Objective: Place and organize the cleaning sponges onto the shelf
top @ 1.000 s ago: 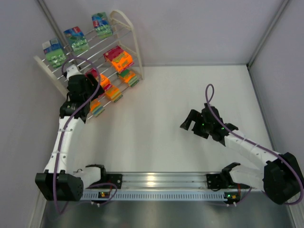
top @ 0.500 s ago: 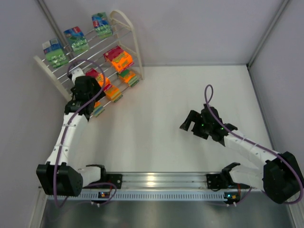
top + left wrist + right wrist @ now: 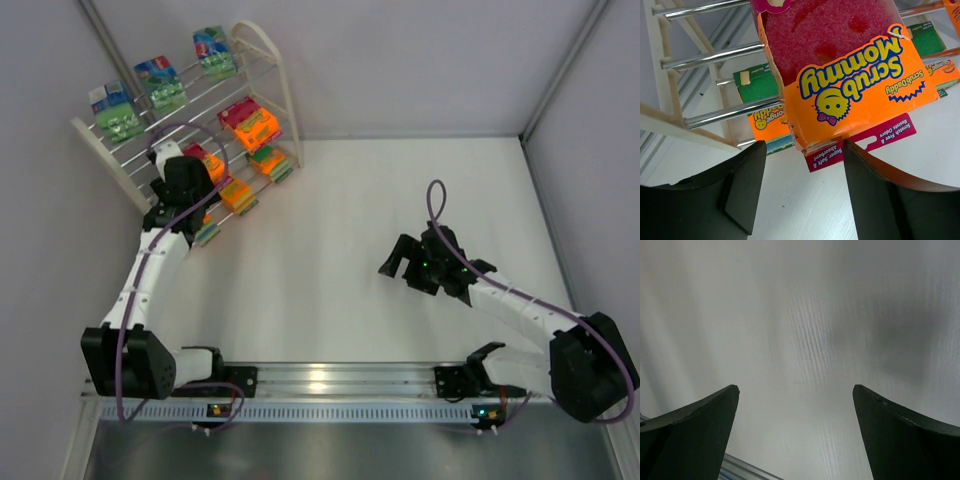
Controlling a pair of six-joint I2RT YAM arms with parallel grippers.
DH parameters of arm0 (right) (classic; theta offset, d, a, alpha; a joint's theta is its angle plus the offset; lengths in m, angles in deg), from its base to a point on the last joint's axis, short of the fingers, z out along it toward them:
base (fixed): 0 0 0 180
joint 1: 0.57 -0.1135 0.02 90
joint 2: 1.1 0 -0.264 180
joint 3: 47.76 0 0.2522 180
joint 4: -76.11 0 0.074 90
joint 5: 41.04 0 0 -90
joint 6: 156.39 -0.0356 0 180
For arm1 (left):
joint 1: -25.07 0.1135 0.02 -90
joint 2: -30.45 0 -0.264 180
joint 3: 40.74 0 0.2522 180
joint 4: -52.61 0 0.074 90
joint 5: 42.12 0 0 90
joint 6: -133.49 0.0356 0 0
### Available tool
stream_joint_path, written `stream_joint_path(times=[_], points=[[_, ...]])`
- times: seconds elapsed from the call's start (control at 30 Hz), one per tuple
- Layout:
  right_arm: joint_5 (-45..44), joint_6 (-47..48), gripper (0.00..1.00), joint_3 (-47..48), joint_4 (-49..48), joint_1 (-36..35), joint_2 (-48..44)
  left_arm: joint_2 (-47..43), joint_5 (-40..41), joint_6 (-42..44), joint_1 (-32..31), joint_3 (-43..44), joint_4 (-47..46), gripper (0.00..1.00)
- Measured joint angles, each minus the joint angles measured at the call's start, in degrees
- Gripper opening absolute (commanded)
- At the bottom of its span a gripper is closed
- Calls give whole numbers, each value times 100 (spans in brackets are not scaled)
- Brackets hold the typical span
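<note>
The cream-white shelf stands at the far left corner. Three green cleaning sponges lie on its top tier. Two orange ones sit on the middle tier, and more orange packs are on the low tier. My left gripper is at the middle tier. In the left wrist view it is open, and the lower edge of an orange-sleeved pink sponge pack resting on the rods hangs just at its tips, untouched. My right gripper is open over bare table.
A ribbed aluminium rail runs along the near edge between the arm bases. Walls close in behind and left of the shelf and on the right side. White tabletop lies between the two arms.
My left arm has moved down toward the shelf's middle tier, and its jaws have narrowed slightly. The right arm has stayed put.
</note>
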Motion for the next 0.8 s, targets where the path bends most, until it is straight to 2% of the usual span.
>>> stream_joint_path(times=[0.37, 0.8], points=[[0, 0, 99, 0, -9, 0, 116, 481, 260, 105, 0, 2, -319, 67], [0, -2, 99, 0, -118, 0, 254, 516, 514, 337, 0, 66, -601, 67]])
